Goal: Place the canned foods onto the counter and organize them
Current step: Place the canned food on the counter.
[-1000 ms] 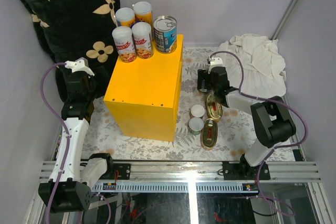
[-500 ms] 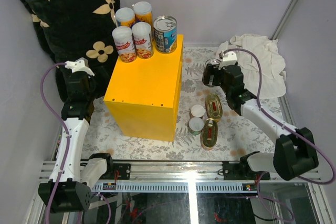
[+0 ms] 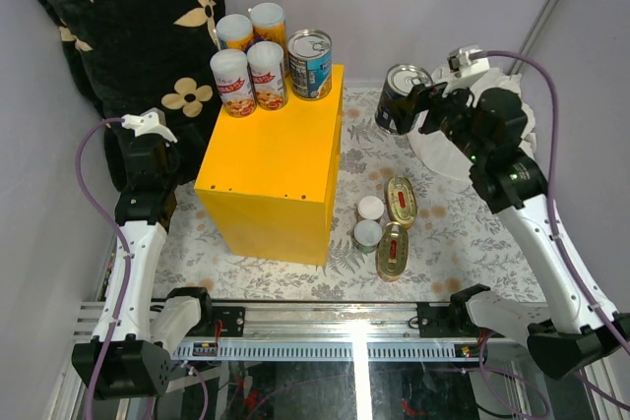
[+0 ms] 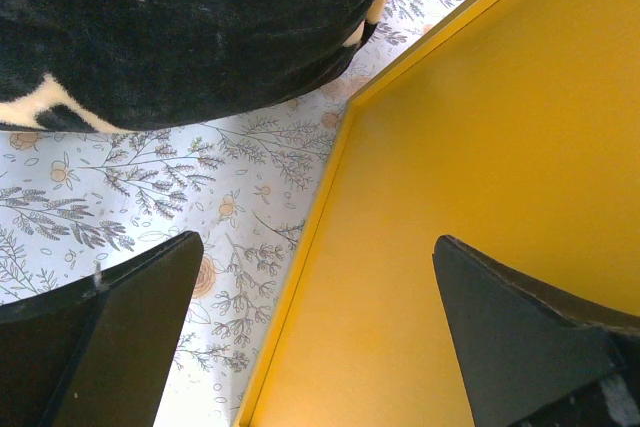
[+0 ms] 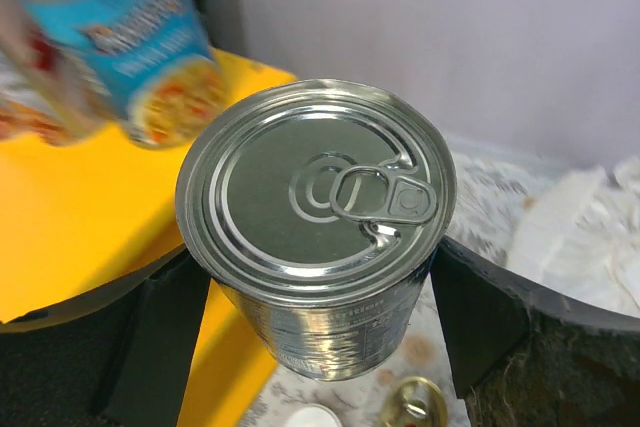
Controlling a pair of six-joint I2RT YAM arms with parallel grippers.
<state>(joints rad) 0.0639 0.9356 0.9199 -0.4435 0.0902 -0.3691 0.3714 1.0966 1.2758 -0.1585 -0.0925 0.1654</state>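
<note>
Right gripper [image 3: 411, 105] clamped on the wide silver-topped can [image 5: 318, 197], held aloft right of the counter [image 3: 276, 164]: carry level over the counter's bare top, set down beside the blue-labelled can [image 3: 310, 64], seemingly with room, then release.

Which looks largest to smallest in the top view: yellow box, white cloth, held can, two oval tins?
1. yellow box
2. white cloth, partly hidden
3. held can, though raised nearer the camera, so unsure
4. oval tins, alike
</note>
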